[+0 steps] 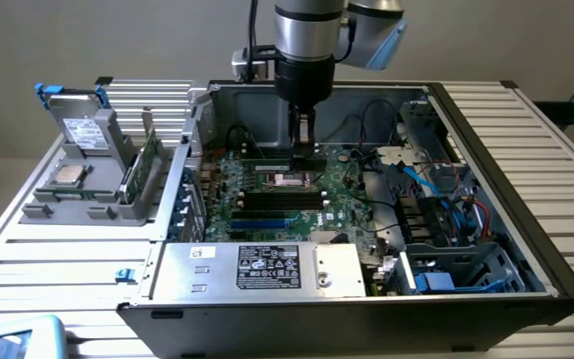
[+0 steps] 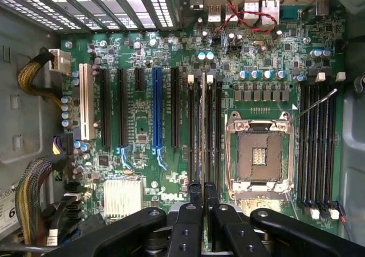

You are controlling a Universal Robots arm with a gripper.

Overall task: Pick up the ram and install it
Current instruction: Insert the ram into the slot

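**Seating the ram [image 2: 203, 126]: pincer [image 2: 202, 193] clenched on the stick over the memory slots**

Exterior view: the arm reaches straight down into the open computer case [image 1: 526, 247], which lies on the slatted tabletop [image 1: 68, 254]. The pincer [image 1: 304, 158] is low over the motherboard [image 1: 267, 206], at the black slots beside the processor socket. On the exterior view's left, well apart from the arm, a grey holder [image 1: 87, 211] carries a hard drive [image 1: 83, 131] and an upright green card [image 1: 143, 168].

Wrist view: the two fingertips [image 2: 195, 191] are drawn close together. Between them a thin pale edge runs away along the slot line, which I take to be the ram seen edge-on and gripped at its end. It lies between neighbouring slots, near the empty processor socket [image 2: 259, 154]. I cannot tell whether it is hovering or already touching.

To do this well, I judge the stick must stay upright and parallel to its slot, with the white end clips [image 2: 191, 79] open. Pressure should go straight down and evenly, without nudging the adjacent slots or the socket's lever.
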